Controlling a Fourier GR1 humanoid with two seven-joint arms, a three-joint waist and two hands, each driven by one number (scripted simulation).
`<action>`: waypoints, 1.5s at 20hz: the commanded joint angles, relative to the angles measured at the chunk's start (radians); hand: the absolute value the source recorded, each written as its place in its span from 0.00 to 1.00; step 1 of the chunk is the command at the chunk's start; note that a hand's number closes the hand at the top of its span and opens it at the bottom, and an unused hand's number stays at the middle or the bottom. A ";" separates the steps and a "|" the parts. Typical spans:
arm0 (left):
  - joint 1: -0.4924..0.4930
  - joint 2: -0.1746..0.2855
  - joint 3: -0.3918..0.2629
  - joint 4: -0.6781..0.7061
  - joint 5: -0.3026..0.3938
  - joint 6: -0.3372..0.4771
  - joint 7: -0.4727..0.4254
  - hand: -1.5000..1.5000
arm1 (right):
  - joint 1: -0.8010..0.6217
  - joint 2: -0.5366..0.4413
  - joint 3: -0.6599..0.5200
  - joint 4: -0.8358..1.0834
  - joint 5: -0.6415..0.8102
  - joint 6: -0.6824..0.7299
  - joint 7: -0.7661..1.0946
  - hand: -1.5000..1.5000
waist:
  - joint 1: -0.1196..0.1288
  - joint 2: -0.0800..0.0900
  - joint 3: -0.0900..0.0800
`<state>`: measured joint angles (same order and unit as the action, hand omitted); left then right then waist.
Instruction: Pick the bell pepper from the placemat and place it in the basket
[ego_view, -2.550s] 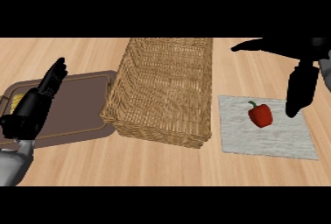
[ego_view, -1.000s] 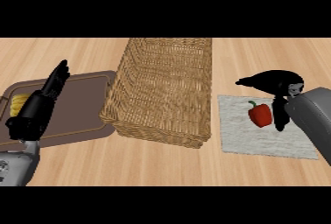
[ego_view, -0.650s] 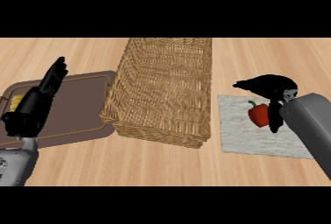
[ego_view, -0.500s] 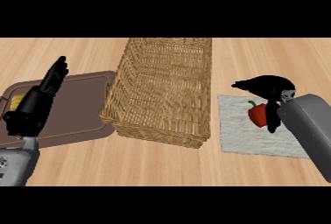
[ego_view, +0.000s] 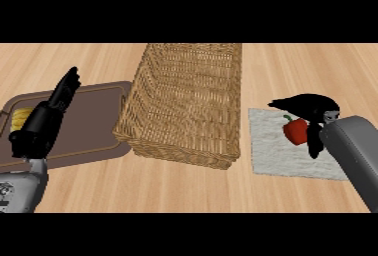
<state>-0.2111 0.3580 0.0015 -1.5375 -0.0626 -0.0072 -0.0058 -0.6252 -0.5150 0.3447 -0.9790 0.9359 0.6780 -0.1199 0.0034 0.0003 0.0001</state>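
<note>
A red bell pepper (ego_view: 294, 132) with a green stem sits on the pale grey placemat (ego_view: 277, 159) at the right. My right hand (ego_view: 314, 106) arches over it from behind and from the right, fingers still open behind the pepper and thumb hiding its right side. The pepper still looks to be resting on the mat. The long wicker basket (ego_view: 177, 150) stands in the middle, just left of the placemat. My left hand (ego_view: 44, 122) stays open at the left, fingers pointing up, above the brown tray.
A brown tray (ego_view: 96, 120) lies left of the basket, touching its lower left corner, with a yellow item (ego_view: 21, 119) at its left end partly behind my left hand. Bare wooden counter (ego_view: 184, 185) runs along the front.
My right hand has come down from above the placemat and reached the pepper with its fingers still open, settling slightly lower over the last second. The left hand and the pepper have barely moved.
</note>
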 joint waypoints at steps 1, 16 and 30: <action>-0.008 -0.013 0.026 0.003 0.001 -0.033 -0.001 0.50 | -0.016 0.031 -0.026 0.072 0.061 -0.020 -0.025 0.00 | 0.003 0.001 0.000; -0.037 -0.056 0.051 -0.004 -0.042 -0.055 0.034 0.50 | 0.033 0.118 -0.085 0.117 0.144 -0.077 -0.056 1.00 | -0.005 -0.001 0.000; 0.003 -0.054 0.079 -0.045 -0.038 -0.078 0.033 0.50 | -0.021 0.086 -0.264 0.326 0.180 -0.451 -0.006 1.00 | 0.006 0.002 0.001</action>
<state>-0.1993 0.2946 0.0604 -1.5652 -0.1236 -0.0717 0.0019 -0.6561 -0.4355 0.1693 -0.6916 1.1349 0.3198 -0.2477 0.0103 -0.0072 -0.0069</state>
